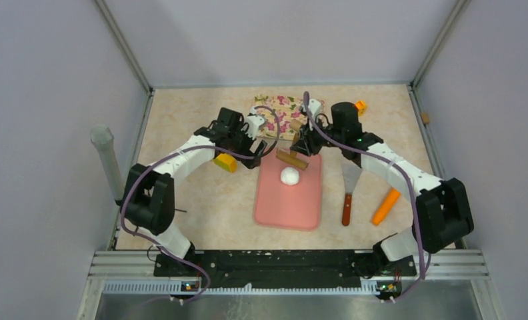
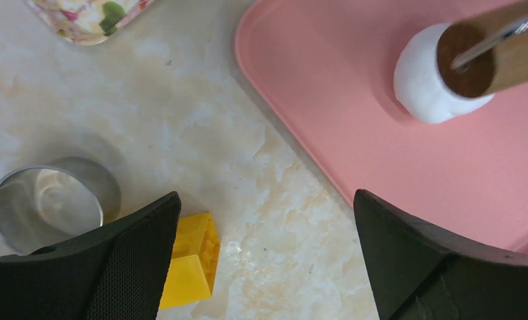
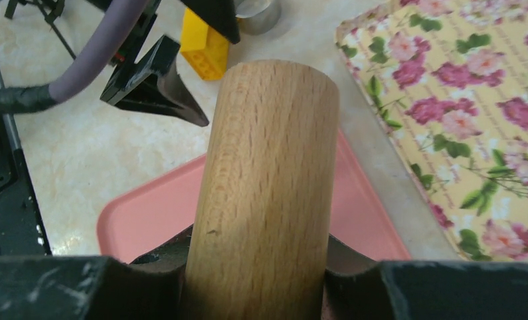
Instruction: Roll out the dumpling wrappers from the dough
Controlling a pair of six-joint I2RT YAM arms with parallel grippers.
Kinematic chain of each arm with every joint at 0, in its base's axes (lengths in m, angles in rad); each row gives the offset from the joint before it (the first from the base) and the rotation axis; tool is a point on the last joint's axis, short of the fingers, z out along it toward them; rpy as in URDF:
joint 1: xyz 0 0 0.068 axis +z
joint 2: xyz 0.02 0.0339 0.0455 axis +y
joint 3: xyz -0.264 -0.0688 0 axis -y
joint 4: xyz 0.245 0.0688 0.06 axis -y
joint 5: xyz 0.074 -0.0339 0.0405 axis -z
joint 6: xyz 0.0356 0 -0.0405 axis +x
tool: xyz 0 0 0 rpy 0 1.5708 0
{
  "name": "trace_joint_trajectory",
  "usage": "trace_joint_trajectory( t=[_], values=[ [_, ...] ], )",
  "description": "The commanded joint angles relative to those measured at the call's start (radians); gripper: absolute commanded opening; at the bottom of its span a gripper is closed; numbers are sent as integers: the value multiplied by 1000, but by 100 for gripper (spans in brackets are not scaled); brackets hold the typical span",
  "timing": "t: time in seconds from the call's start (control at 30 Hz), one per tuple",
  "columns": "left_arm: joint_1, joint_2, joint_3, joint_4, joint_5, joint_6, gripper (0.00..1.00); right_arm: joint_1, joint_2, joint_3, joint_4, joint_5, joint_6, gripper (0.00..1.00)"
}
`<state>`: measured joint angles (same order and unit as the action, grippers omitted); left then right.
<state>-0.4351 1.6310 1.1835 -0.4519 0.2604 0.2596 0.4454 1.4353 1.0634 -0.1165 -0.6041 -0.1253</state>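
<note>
The dough is a white ball on the pink mat; it also shows in the left wrist view. My right gripper is shut on the wooden rolling pin, held just above the mat's far end; the pin fills the right wrist view and its end overlaps the dough in the left wrist view. My left gripper is open and empty over the table just left of the mat. No dumpling wrappers are in view.
A silver metal ring and a yellow block lie left of the mat. A floral tray sits behind. A spatula and an orange carrot-shaped piece lie right of the mat.
</note>
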Motion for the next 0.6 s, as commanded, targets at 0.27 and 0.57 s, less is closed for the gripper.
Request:
trace_joint_trajectory(
  t=[0.27, 0.57],
  values=[
    [27, 149, 20, 181, 138, -178, 98, 57, 97, -46, 109, -7, -66, 0],
    [26, 260, 57, 203, 97, -293, 80, 56, 101, -106, 110, -14, -111, 0]
  ],
)
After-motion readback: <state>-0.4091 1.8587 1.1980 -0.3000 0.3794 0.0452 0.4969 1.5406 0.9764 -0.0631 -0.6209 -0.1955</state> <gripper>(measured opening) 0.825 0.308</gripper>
